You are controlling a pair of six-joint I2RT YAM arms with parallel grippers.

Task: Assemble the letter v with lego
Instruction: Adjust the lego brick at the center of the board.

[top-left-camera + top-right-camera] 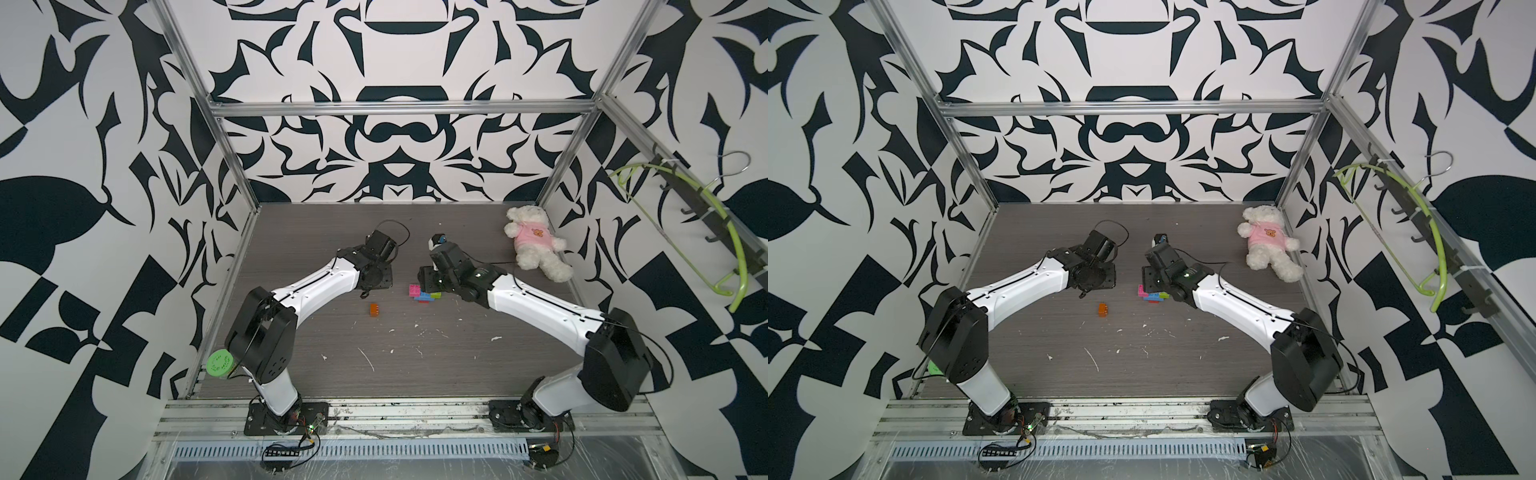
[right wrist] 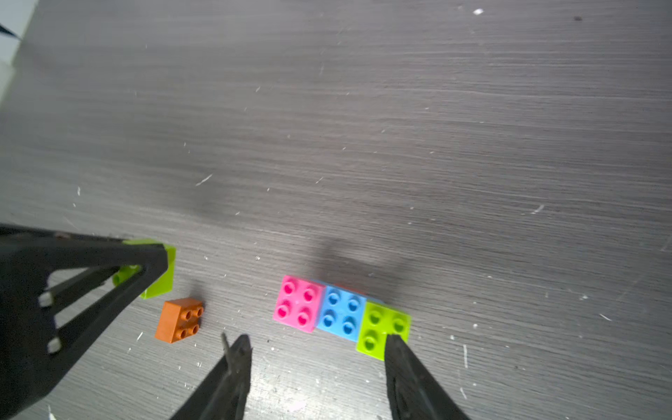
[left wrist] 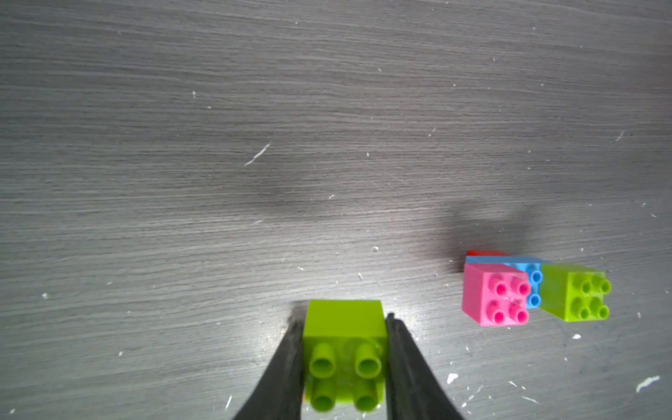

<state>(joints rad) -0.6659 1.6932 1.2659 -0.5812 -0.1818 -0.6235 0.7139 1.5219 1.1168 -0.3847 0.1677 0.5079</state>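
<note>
My left gripper [image 3: 344, 320] is shut on a lime green lego brick [image 3: 345, 349], studs toward the camera, just above the table. To its right sits the joined cluster: pink brick [image 2: 299, 303], blue brick [image 2: 342, 316] and a second lime green brick [image 2: 378, 327], with a red brick [image 3: 483, 253] showing underneath. My right gripper [image 2: 316, 342] hangs open over the cluster's near side with nothing between its fingers. One fingertip [image 2: 394, 345] overlaps the cluster's lime green brick. A loose orange brick [image 1: 375, 310] lies on the table just in front of my left gripper, seen in both top views.
A white teddy bear in a pink shirt [image 1: 536, 243] lies at the back right corner. A green hanger [image 1: 706, 232] hangs on the right wall outside the frame. White flecks dot the dark wood-grain table [image 1: 415, 361] toward the front.
</note>
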